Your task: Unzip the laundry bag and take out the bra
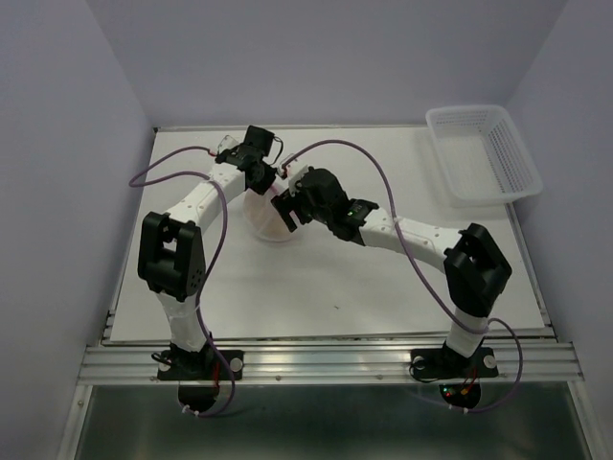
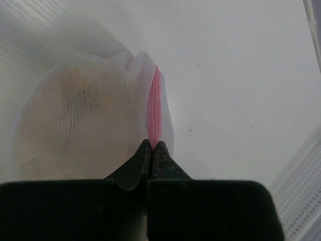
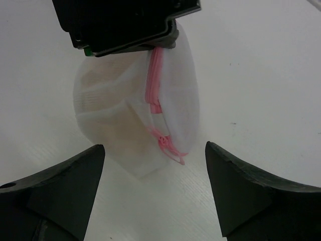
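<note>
Now L gripper [image 2: 152,150] on laundry bag [image 2: 75,120]

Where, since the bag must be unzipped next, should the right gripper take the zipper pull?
Likely the pink zipper pull, jutting free of the mesh low on the laundry bag. Come straight ahead with the open right gripper, jaws either side of the tab; the left gripper, shut on the rim above, holds the bag up.
</note>
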`<state>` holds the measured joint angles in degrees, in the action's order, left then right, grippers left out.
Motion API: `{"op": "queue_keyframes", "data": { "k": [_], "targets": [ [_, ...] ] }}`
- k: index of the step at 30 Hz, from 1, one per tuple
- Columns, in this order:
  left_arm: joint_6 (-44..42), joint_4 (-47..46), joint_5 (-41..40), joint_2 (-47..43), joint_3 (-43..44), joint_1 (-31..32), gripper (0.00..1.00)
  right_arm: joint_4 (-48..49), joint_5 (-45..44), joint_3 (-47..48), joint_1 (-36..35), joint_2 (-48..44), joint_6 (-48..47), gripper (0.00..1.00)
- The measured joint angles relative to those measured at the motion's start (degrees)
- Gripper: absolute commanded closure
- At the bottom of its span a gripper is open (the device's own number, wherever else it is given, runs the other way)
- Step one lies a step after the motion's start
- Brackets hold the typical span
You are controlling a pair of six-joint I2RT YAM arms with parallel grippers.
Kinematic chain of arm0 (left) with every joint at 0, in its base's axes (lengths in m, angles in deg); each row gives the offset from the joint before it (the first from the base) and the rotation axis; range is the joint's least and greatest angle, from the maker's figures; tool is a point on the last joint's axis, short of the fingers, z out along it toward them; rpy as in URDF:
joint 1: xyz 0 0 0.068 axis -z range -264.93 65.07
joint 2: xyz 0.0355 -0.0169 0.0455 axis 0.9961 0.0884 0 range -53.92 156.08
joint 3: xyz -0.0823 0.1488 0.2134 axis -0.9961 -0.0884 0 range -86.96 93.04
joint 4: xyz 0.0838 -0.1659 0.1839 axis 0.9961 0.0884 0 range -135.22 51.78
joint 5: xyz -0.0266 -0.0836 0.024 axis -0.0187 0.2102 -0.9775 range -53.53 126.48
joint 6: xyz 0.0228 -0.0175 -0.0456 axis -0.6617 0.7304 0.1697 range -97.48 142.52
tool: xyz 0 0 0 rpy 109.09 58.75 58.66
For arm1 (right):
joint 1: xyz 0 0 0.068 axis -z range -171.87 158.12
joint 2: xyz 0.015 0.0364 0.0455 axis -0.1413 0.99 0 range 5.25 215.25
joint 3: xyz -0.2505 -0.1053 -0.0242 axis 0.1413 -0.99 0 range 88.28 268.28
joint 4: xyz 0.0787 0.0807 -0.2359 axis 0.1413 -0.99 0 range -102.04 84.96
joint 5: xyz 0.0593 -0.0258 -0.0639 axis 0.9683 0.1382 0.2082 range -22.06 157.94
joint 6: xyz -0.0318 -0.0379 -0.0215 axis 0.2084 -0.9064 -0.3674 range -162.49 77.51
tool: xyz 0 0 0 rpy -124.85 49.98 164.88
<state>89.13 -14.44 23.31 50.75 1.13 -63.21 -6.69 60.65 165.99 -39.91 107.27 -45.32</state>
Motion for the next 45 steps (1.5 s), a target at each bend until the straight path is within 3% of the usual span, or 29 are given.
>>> {"op": "queue_keyframes", "data": {
  "k": [3,4,8,18,36,45],
  "targets": [
    [0.3,0.4,-0.2,0.0,0.0,0.0,1.00,0.0,-3.9,1.6,-1.9,2.1,-3.8,0.25],
    [0.3,0.4,-0.2,-0.1,0.0,0.0,1.00,0.0,-5.1,2.0,-2.5,3.0,-4.9,0.35],
    [0.6,0.4,-0.4,-0.5,0.0,0.0,1.00,0.0,-8.4,3.5,-3.6,5.5,-7.8,0.44],
    [0.6,0.4,-0.4,-1.5,-0.1,0.0,1.00,-0.1,-13.0,5.9,-3.8,8.7,-9.9,0.47],
    [0.5,0.3,0.4,-1.6,-0.4,-0.2,1.00,-0.5,-14.8,6.7,-4.2,9.2,-9.3,0.66],
    [0.3,0.3,0.5,-1.6,-0.4,-0.2,1.00,-0.5,-14.8,6.7,-4.2,9.2,-9.2,0.89]
  ]
}}
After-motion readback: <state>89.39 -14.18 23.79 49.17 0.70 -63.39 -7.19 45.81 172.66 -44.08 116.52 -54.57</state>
